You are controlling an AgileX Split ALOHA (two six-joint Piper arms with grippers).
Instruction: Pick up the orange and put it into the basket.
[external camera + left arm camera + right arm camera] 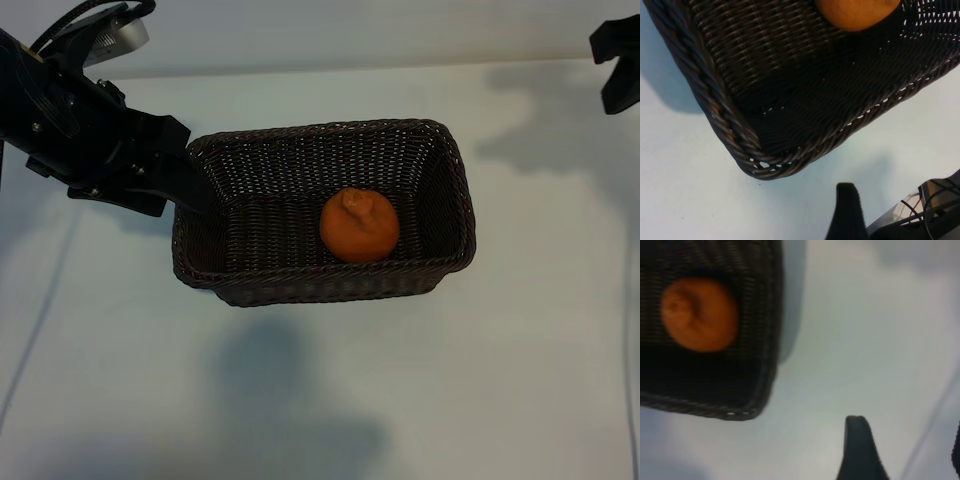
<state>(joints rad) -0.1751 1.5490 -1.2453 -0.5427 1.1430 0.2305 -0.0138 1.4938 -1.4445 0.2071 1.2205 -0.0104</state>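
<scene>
Matt, bumpy-skinned orange (359,226) – dark woven wicker basket (300,288) – smooth white table (500,380).

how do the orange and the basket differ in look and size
The orange is round, bright orange and bumpy-skinned with a raised knob; the basket is rectangular, dark brown and woven, with rounded corners. The orange is far smaller and fills only part of the basket floor. The orange is solid, the basket an open-topped container around it. The orange rests in the basket on the white table, and no gripper touches either.
</scene>
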